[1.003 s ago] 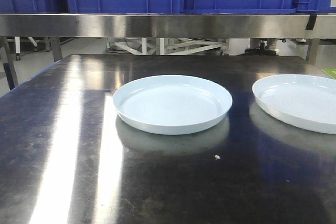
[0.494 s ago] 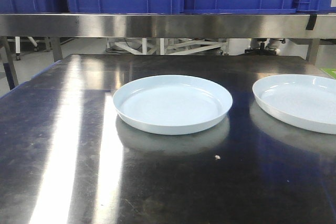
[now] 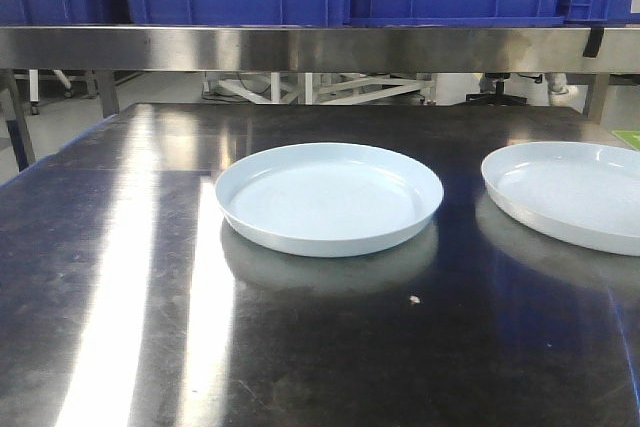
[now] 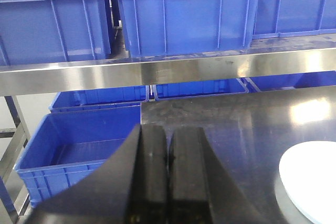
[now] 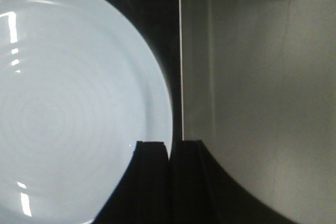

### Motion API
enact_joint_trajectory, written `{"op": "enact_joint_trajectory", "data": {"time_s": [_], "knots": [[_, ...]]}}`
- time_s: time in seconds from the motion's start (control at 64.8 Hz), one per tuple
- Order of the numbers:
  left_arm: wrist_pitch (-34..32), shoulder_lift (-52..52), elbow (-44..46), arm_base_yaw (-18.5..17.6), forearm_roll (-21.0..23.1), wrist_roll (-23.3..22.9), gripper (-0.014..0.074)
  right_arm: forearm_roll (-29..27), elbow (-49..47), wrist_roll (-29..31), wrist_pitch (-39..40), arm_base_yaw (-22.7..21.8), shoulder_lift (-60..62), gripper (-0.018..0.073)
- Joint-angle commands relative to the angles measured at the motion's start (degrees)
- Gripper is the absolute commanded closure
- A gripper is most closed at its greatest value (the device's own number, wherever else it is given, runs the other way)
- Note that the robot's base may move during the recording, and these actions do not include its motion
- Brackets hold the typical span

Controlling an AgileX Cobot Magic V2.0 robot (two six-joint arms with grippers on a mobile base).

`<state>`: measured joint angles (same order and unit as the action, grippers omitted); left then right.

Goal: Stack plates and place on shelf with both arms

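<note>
Right wrist view shows the right gripper point(image 5: 169, 149), fingers pressed together, above the rim of the right plate point(image 5: 68, 108), which spreads leftward on the tabletop point(image 3: 120, 247); the left gripper point(image 4: 168, 137), likewise closed, is well off the middle plate point(image 4: 312, 179).

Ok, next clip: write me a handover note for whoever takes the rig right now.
Left end effector: shut, empty, facing the shelf.
Right end effector: shut, empty, over the edge of a plate.
Central plate and right plate lie apart on the table.
Done: nothing, no plate gripped or stacked.
Left: stack them, lift with both arms, set on the shelf.
</note>
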<state>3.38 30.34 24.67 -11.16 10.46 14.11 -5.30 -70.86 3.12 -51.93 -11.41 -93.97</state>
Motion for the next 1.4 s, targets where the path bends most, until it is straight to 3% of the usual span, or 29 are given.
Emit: {"op": "enact_joint_trajectory", "data": {"time_s": [0.0,0.108,0.216,1.25,1.389], "knots": [[-4.4,0.0,1.7,0.0,0.2,0.0,0.0514,-5.0,-4.9,4.3,-0.5,-1.7,-0.8,0.0362],[-4.4,0.0,1.7,0.0,0.2,0.0,0.0514,-10.1,-6.5,8.6,-1.0,-3.3,-3.0,0.0261],[-4.4,0.0,1.7,0.0,0.2,0.0,0.0514,-12.0,-6.6,12.2,-2.2,-4.7,-4.6,0.0239],[-4.4,0.0,1.7,0.0,0.2,0.0,0.0514,-12.8,-6.6,14.4,-4.0,-3.5,-9.8,0.0239],[-4.4,0.0,1.7,0.0,0.2,0.0,0.0514,-12.8,-6.6,14.4,-3.9,-3.5,-9.8,0.0305]]}}
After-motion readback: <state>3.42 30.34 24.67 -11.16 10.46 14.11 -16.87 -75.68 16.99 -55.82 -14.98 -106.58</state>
